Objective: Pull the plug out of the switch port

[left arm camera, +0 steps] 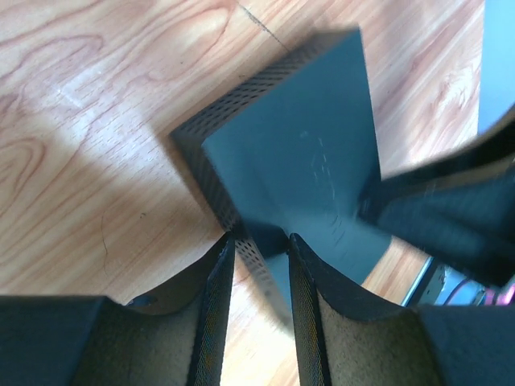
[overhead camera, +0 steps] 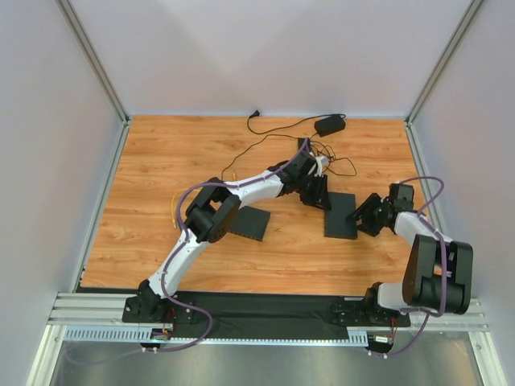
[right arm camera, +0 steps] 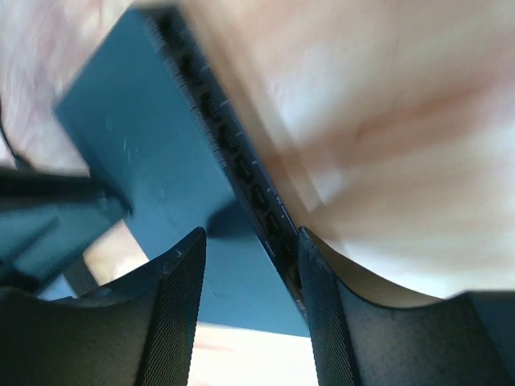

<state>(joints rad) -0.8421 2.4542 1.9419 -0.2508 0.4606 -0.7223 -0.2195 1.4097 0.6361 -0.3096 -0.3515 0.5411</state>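
Note:
The switch point(overhead camera: 341, 221) is a flat black oblong box lying right of the table's middle. My left gripper point(overhead camera: 316, 195) is at its far left corner. In the left wrist view the part-open left gripper point(left arm camera: 260, 239) straddles the edge of the switch point(left arm camera: 306, 153), one finger at the perforated side wall and the other over the top. My right gripper point(overhead camera: 364, 215) is at the switch's right long edge. In the right wrist view the right gripper point(right arm camera: 251, 233) stands open across the switch point(right arm camera: 137, 137), one finger over its top and the other by the row of sockets point(right arm camera: 233, 157). The plug is not visible in any view.
A squarer plain black slab point(overhead camera: 251, 223) lies under the left arm's elbow. A black power adapter point(overhead camera: 330, 125) and thin black cables point(overhead camera: 278, 137) lie near the far edge. A thin yellow wire point(overhead camera: 173, 213) trails at the left. White walls enclose the table.

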